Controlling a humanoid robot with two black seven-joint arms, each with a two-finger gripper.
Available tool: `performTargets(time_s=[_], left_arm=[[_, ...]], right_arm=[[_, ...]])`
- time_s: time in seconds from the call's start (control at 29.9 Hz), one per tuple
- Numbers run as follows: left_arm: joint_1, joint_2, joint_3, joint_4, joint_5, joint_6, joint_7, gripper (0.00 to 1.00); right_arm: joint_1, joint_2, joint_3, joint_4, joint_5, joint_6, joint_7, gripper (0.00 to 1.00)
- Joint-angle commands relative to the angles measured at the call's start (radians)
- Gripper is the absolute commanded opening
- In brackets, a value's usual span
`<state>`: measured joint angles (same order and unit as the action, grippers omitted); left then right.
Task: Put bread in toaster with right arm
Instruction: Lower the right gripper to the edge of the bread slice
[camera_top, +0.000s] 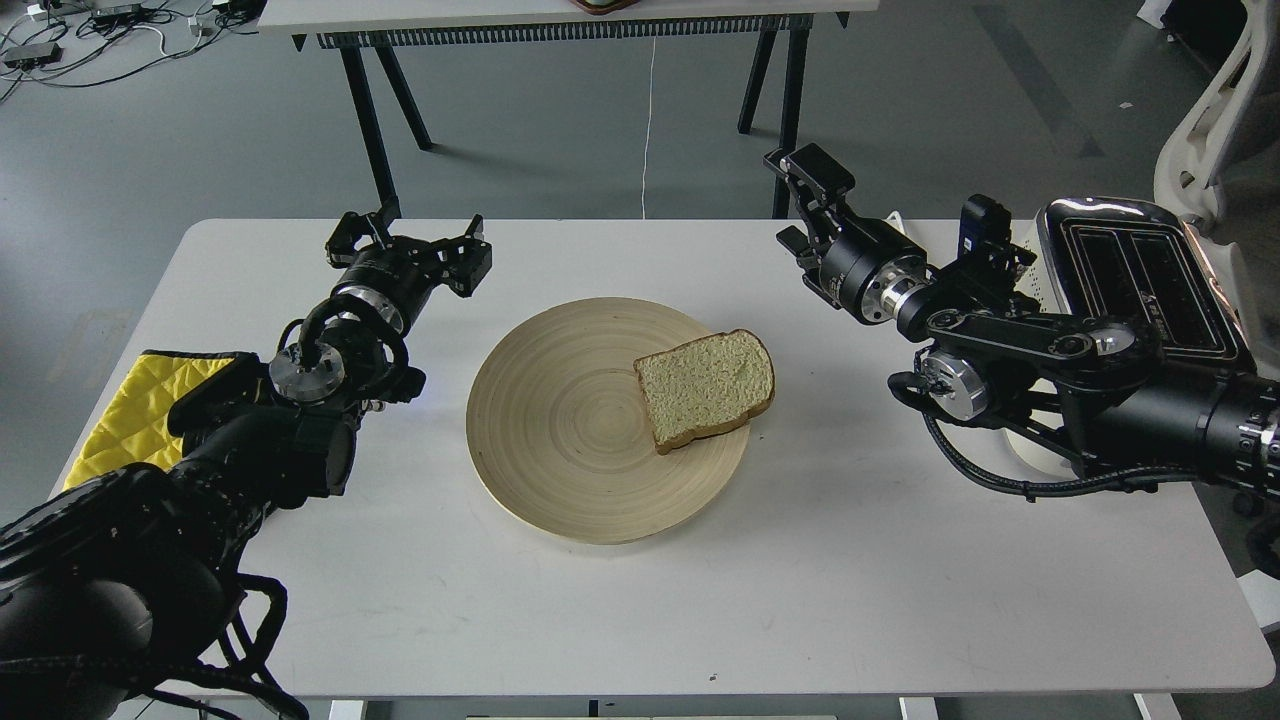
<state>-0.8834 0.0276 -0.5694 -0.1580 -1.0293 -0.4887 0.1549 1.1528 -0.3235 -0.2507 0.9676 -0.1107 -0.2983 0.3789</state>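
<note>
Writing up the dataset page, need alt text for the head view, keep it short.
A slice of bread lies on the right side of a round wooden plate at the centre of a white table. The right pincer hangs open above the table's far right beside a cream toaster; the left pincer, open, is at far left.

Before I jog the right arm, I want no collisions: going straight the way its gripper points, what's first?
The right gripper points up and away, past the table's far edge. Nothing seems to be in that line; depth is unclear.
</note>
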Motion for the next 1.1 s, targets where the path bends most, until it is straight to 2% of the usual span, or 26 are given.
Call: performTargets(time_s=[0.0,0.27,0.6,0.84,1.0,1.07], left_arm=[[0.0,-0.002,0.0,0.0,0.0,0.0,0.0,1.0],[0.0,-0.002,0.0,0.0,0.0,0.0,0.0,1.0],[0.0,-0.002,0.0,0.0,0.0,0.0,0.0,1.0],[0.0,-0.002,0.0,0.0,0.0,0.0,0.0,1.0],[0.0,-0.002,0.0,0.0,0.0,0.0,0.0,1.0],[0.0,-0.002,0.0,0.0,0.0,0.0,0.0,1.0]], right_arm=[[-0.005,0.0,-0.038,-0.003,-0.004,-0.077,-0.006,0.99],[-0.103,0.033,-0.042,-0.023,0.012,-0.091,-0.031,0.99],[-0.168,0.141,-0.038,-0.09,0.029,-0.088,-0.035,0.97],[-0.177,0.152,-0.038,-0.09,0.029,-0.088,-0.035,0.95],[-0.177,0.155,-0.039,-0.089,0.026,-0.079,-0.038,0.85],[-0.177,0.162,-0.041,-0.087,0.014,-0.077,-0.043,0.76]])
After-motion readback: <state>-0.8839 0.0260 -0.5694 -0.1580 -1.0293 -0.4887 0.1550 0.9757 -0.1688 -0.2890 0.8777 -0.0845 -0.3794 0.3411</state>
